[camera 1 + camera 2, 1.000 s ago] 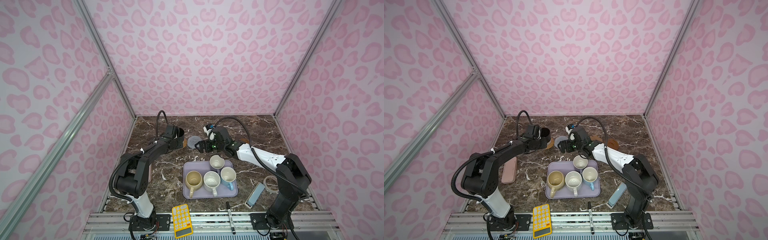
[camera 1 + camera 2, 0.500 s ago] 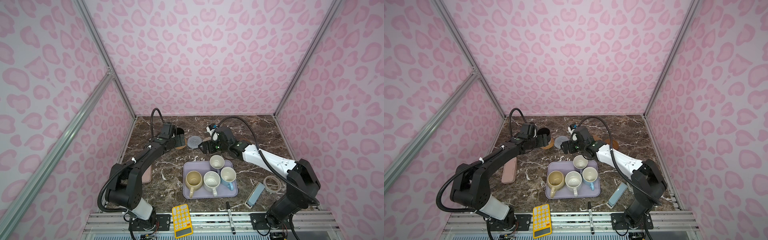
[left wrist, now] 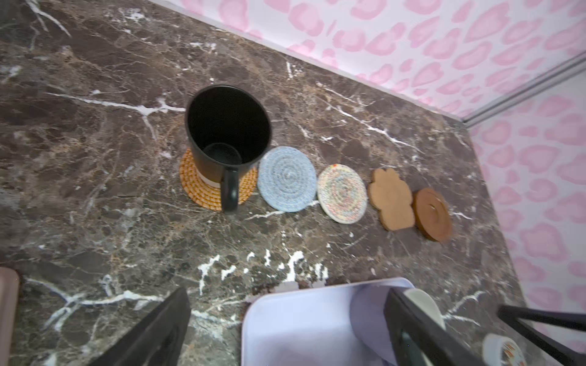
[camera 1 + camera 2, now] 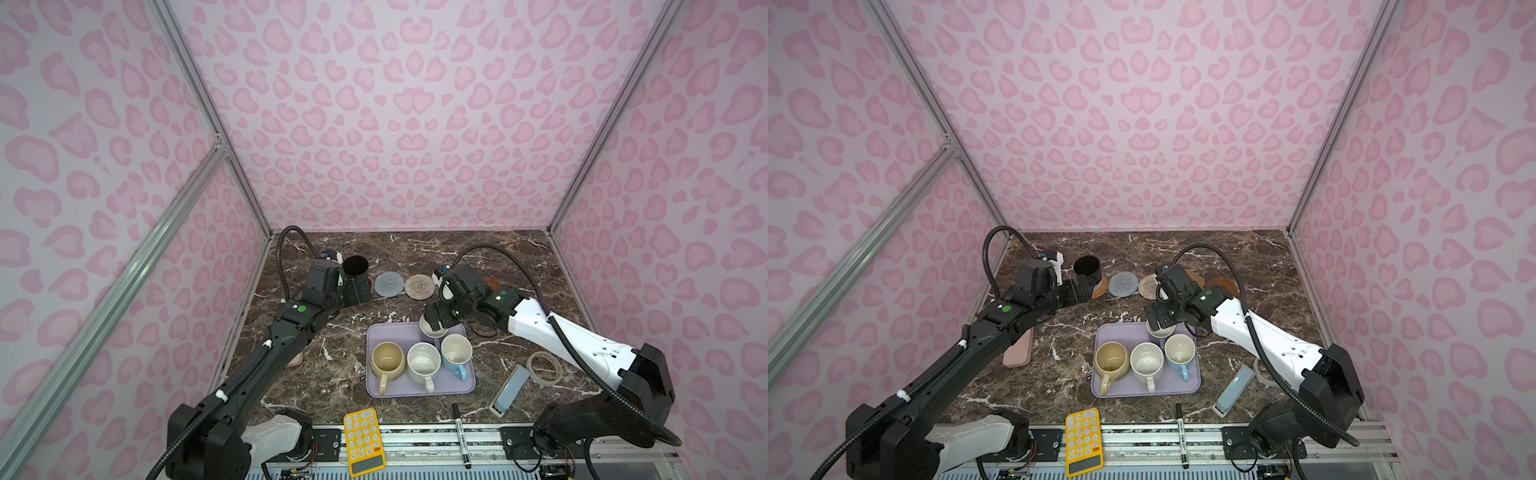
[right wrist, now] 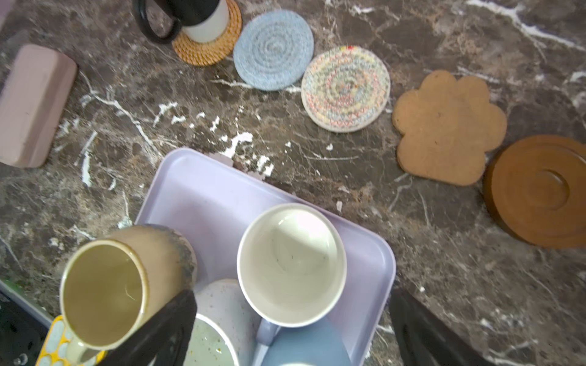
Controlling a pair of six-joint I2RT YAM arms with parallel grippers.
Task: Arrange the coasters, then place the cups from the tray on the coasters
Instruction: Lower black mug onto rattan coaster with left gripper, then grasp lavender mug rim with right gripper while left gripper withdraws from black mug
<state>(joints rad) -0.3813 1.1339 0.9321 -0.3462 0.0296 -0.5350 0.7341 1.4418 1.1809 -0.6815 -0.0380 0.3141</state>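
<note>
**A:** Cups (image 4: 424, 361), where are they?

**B:** The black mug (image 3: 228, 139) stands on the orange woven coaster (image 3: 196, 187), toward the worktop's (image 3: 95, 95) far left corner. Four wait in the tray (image 5: 196, 190) near the front edge.

**A:** And the tools?

**B:** The left tool (image 3: 287, 307) gapes empty near the black mug, not touching it. The right tool (image 5: 291, 298) hangs wide over the lavender mug (image 5: 291, 263), probably bound for the bare grey-blue coaster (image 3: 287, 182).

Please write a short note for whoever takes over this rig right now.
Left gripper: open, short of the black mug, not holding it.
Right gripper: open, over the lavender mug on the tray.
Done: five coasters in a row; black mug stands on the orange coaster.
Left: lavender mug, beige mug, speckled mug, blue mug go onto grey-blue coaster, cream coaster, flower coaster, wooden coaster.
</note>
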